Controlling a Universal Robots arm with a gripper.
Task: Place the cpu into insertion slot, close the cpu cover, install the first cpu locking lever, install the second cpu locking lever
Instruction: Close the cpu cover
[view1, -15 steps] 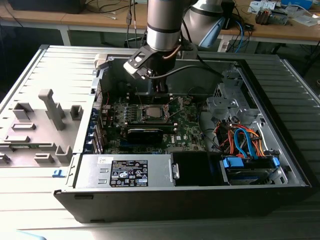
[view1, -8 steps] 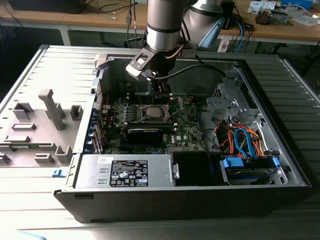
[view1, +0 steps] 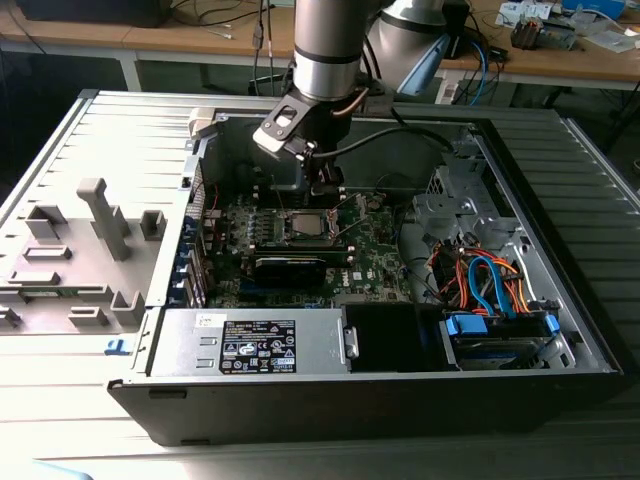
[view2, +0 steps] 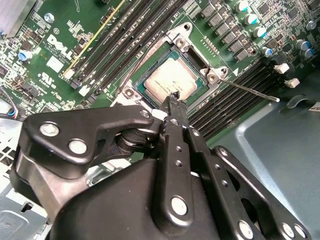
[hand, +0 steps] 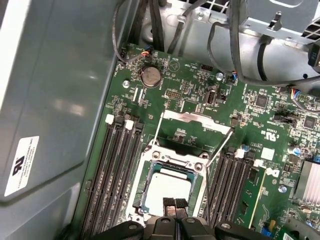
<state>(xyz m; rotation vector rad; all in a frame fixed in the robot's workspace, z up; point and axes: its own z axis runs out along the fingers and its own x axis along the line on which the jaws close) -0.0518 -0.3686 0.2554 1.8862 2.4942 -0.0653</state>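
In the second wrist view the gripper's (view2: 174, 96) black linkage is closest. Its two fingers are pressed together with nothing between them, and their tips are at one edge of the cpu (view2: 170, 82). Whether the tips touch the chip cannot be told.

In the first wrist view the cpu (hand: 167, 192) lies flat in the insertion slot (hand: 136, 192), silvery top up, with the gripper (hand: 175, 204) at its near edge. The cpu cover (hand: 197, 118) is swung open and stands up off the slot on the green motherboard (hand: 195, 95). Two thin wire locking levers (hand: 220, 147) are raised on either side. Dark memory slots (hand: 112, 170) flank the socket, and a coin cell battery (hand: 150, 76) sits beyond the cover.

In the exterior view an open computer case (view1: 350, 400) lies on its side on a grey ribbed table (view1: 60, 400). A power supply (view1: 250, 345) sits against the case's near wall. At the exterior view's right is a drive bay (view1: 495, 325) under orange and blue cables (view1: 480, 275). Grey plastic fixtures (view1: 105, 215) stand on the table at the exterior view's left. Wooden desks (view1: 200, 35) strung with cables run across the back of the room.
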